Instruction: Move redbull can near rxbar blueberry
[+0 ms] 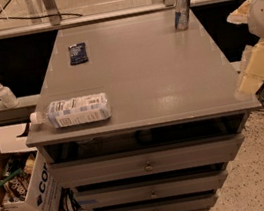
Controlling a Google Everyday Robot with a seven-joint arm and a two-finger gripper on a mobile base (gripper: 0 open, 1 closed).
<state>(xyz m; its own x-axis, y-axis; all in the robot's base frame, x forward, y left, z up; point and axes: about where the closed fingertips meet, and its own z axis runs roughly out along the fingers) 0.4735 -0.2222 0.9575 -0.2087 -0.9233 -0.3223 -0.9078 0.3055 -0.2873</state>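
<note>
The redbull can (182, 10), slim with a silver and blue body, stands upright at the far right corner of the grey table (152, 73). The rxbar blueberry (77, 53), a small flat dark blue wrapper, lies at the far left of the table, well apart from the can. My gripper is in view. Its white and pale yellow parts show at the right edge, beside the table's right side and away from both things.
A clear plastic bottle with a white label (74, 111) lies on its side at the table's front left. Drawers (147, 163) sit under the top. A pump bottle (4, 93) stands on a ledge at left, and a cardboard box (21, 198) sits on the floor.
</note>
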